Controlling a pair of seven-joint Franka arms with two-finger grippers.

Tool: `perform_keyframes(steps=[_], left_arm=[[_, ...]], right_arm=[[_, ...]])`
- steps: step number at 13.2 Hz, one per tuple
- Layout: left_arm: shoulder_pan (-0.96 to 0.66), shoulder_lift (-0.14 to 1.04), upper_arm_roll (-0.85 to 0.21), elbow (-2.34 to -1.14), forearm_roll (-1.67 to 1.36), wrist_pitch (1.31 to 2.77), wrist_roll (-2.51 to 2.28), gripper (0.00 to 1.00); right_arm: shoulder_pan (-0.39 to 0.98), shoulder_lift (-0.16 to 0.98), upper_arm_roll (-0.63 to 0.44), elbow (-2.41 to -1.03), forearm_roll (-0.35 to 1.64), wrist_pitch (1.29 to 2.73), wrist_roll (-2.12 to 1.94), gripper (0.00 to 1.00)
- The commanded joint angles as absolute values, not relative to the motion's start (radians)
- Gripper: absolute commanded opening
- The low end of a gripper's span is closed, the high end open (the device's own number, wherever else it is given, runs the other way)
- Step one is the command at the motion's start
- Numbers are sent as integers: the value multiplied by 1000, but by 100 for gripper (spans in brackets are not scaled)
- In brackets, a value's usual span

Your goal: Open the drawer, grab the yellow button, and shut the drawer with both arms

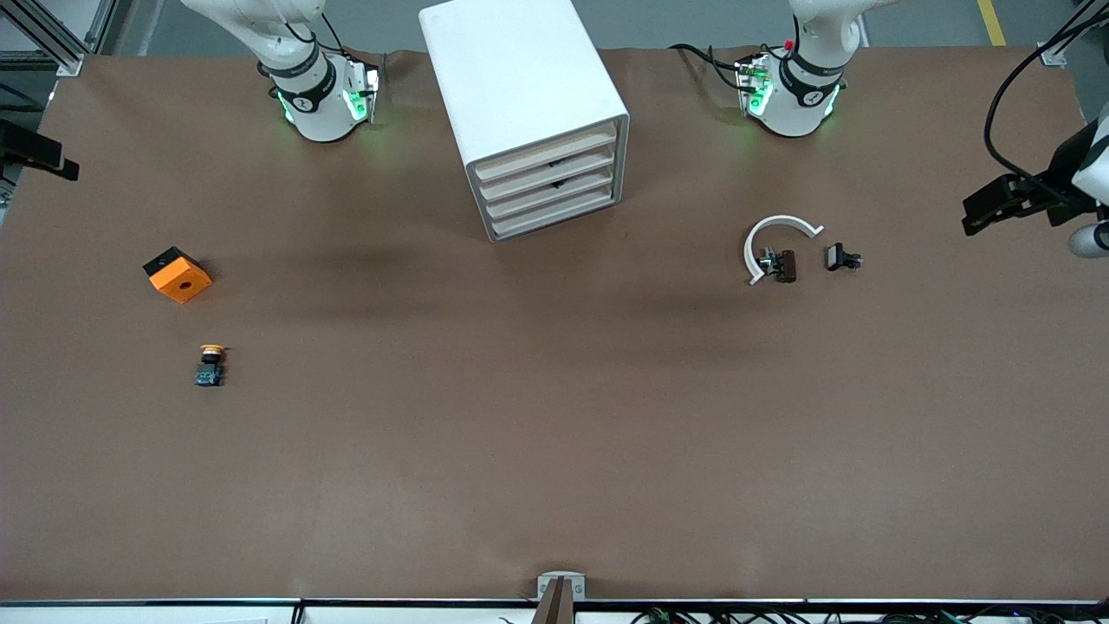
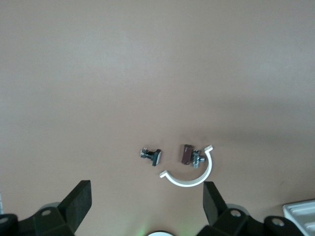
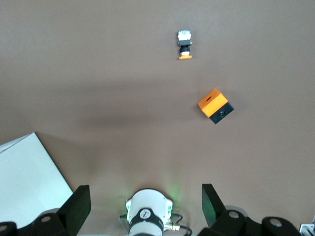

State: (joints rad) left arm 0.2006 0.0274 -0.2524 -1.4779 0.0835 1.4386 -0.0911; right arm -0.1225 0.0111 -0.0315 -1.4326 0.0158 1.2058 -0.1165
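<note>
Button (image 1: 210,362) lies on the table; only wrist views show left hand (image 2: 146,206) and right hand (image 3: 145,206) released.

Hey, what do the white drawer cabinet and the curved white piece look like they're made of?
Cabinet: likely matte white plastic or painted metal, with smooth, rounded edges; drawer fronts paler cream. Curved white piece: probably plastic, a thin, uniform, open ring.

1 high front, 2 downward wrist views

Orange-capped button (image 1: 210,364) lies on table; cabinet (image 1: 528,113) drawers shut.
</note>
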Motion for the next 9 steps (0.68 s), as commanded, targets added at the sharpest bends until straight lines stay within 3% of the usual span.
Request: perform_keyframes(steps=[1, 3, 9], left_arm=[[31, -124, -64, -1650, 32, 1495, -57, 100], [-60, -191, 11, -1741, 32, 1531, -57, 100], [-60, -206, 9, -1756, 25, 1534, 8, 100]], right_arm=[[-74, 9, -35, -1373, 18, 1170, -86, 100], [-77, 15, -34, -1327, 31, 1160, -98, 100], [-49, 9, 0, -1339, 40, 1134, -33, 100]])
